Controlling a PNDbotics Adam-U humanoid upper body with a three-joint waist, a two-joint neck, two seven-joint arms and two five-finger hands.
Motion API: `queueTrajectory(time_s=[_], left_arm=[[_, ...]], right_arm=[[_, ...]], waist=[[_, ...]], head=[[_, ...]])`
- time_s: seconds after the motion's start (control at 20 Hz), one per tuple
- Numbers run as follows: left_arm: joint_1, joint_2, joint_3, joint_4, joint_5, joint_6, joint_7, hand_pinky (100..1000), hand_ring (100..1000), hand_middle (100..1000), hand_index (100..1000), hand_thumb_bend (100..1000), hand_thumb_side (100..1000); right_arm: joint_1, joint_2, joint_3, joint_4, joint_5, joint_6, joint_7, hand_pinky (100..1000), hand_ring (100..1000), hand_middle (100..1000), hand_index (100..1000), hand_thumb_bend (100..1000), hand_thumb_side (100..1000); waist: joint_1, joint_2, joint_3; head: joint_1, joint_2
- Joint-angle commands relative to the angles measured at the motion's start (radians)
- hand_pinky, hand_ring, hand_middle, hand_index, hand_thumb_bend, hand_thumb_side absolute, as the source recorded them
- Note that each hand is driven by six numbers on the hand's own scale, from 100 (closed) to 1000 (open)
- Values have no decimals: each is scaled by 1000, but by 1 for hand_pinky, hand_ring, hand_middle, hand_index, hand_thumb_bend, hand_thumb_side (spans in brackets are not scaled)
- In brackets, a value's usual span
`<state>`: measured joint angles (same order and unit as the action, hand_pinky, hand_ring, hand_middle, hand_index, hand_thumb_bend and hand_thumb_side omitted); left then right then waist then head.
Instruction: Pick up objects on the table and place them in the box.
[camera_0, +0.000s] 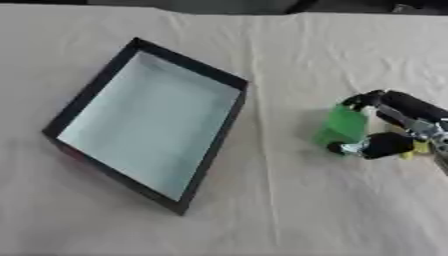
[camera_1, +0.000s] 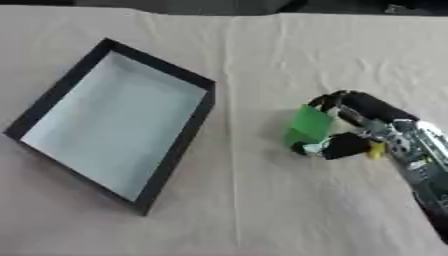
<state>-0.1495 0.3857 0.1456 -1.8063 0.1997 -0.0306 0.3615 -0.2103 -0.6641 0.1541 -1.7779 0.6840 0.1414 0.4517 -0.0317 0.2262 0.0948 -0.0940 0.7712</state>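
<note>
I have my right hand (camera_1: 350, 131) curled around the green block (camera_1: 308, 126) on the wrinkled cloth (camera_0: 289, 200), well right of the empty black-rimmed box (camera_0: 219, 132), with open cloth between them.

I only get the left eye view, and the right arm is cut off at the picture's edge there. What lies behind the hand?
Observer: In the right eye view a silver forearm runs from the right hand, which is curled round the green object, down to the lower right corner.
Operator: And what is to the right of that arm?
Observer: Nothing shows to the right of it; it runs up to the picture's edge.
</note>
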Motion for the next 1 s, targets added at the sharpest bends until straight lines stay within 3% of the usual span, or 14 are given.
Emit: queueTrajectory(time_s=[0.05, 0.15, 0.2, 0.25, 0.3, 0.35, 0.6, 1.0], left_arm=[[-4, 12, 4, -10, 2, -2, -3, 813, 603, 788, 796, 418, 683], [-4, 12, 4, -11, 2, -2, -3, 813, 603, 787, 796, 418, 683], [-4, 12, 4, -10, 2, -2, -3, 813, 603, 786, 796, 418, 681], [-3, 11, 4, -10, 3, -2, -4, 813, 603, 786, 796, 417, 681], [-3, 11, 4, -10, 3, -2, -4, 813, 603, 785, 796, 417, 681], [-2, 10, 4, -10, 3, -1, -5, 814, 603, 784, 796, 417, 681], [-2, 10, 5, -9, 3, -1, -4, 814, 603, 782, 793, 416, 683], [-3, 15, 6, -13, 3, -2, -2, 814, 604, 782, 792, 413, 684]], right_arm=[[-8, -14, -7, -15, -9, 17, -13, 891, 823, 578, 788, 504, 492], [-7, -14, -5, -20, -19, 26, -21, 889, 814, 567, 779, 484, 446], [-6, -13, -3, -21, -25, 29, -22, 888, 804, 559, 770, 454, 353], [-6, -14, -2, -22, -30, 32, -22, 888, 802, 557, 768, 447, 327], [-6, -13, -2, -22, -35, 34, -22, 888, 792, 552, 764, 428, 228], [-6, -13, -1, -21, -41, 37, -22, 888, 787, 548, 761, 423, 188], [-4, -12, 1, -35, -88, 51, -27, 883, 746, 507, 718, 428, 168], [-25, -35, -12, -134, -181, 85, -64, 862, 668, 437, 636, 311, 117]], waist=[[3, -10, 0], [3, -11, 0], [3, -11, 0], [3, -10, 0], [3, -10, 0], [3, -10, 0], [3, -10, -1], [1, -17, -2]], head=[[0, -1], [-1, -1], [-1, -1], [-1, -1], [-1, -1], [-1, -1], [-1, -1], [10, -1]])
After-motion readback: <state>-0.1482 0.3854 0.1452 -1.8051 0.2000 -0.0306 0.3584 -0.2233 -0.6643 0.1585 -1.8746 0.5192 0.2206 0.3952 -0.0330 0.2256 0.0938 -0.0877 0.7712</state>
